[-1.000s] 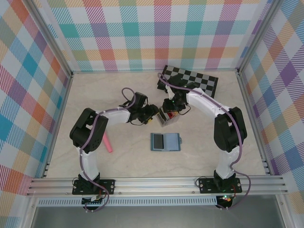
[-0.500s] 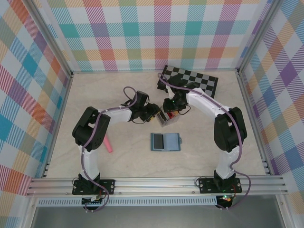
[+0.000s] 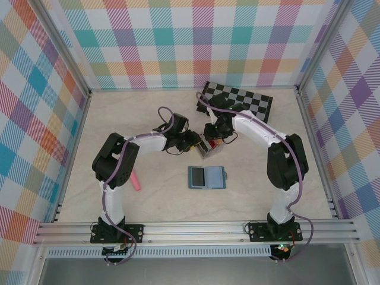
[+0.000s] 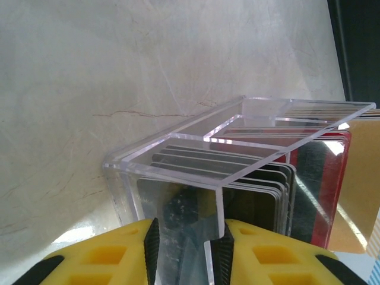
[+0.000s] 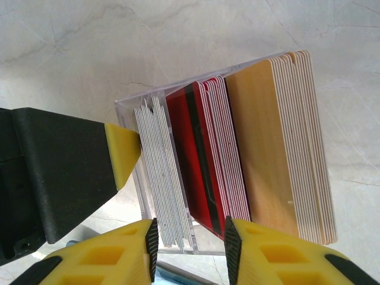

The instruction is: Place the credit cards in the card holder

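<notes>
Credit cards (image 5: 208, 160) stacked in clear tray (image 4: 196, 139); left gripper (image 4: 187, 237) part-open astride tray end, right gripper (image 5: 190, 234) astride cards; hold indeterminate.

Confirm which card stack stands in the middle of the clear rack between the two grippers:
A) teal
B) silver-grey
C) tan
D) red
D: in the right wrist view the red cards stand between the silver-grey cards and the tan cards inside the clear rack.
</notes>
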### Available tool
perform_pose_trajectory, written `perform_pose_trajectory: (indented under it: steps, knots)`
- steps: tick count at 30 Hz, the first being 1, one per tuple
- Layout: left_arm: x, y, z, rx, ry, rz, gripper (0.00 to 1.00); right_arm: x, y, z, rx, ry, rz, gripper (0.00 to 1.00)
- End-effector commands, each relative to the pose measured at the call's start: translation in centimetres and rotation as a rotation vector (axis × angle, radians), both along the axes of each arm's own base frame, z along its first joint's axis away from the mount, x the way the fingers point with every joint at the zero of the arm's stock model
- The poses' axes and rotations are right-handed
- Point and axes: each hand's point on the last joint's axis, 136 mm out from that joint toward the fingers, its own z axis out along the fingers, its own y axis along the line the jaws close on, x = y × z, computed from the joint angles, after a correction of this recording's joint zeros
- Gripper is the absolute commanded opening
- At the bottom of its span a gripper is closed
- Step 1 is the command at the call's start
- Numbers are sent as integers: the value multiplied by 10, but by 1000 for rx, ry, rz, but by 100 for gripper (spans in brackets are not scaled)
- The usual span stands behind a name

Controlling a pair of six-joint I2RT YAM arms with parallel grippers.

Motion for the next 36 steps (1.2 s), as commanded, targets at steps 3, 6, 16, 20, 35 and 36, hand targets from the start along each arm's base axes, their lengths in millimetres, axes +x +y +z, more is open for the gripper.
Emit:
perform_pose_trajectory:
  steps: [3, 6, 16, 20, 35, 36]
  knots:
    - [-24, 19, -32, 157, 88, -54, 32, -3, 0, -9, -30, 10, 22, 37]
    - [-25, 23, -33, 199, 85, -70, 28, -4, 2, -9, -32, 7, 38, 35]
    - [-28, 36, -29, 292, 61, -120, 25, -6, 8, -18, -124, -19, 96, 33]
    - [-25, 34, -26, 283, 48, -118, 25, 1, 2, -21, -162, -43, 78, 33]
    - [-20, 28, -26, 241, 41, -91, 23, 17, 1, -34, -222, -82, 99, 36]
    - [-20, 28, -26, 241, 42, -90, 23, 19, 0, -35, -232, -86, 100, 36]
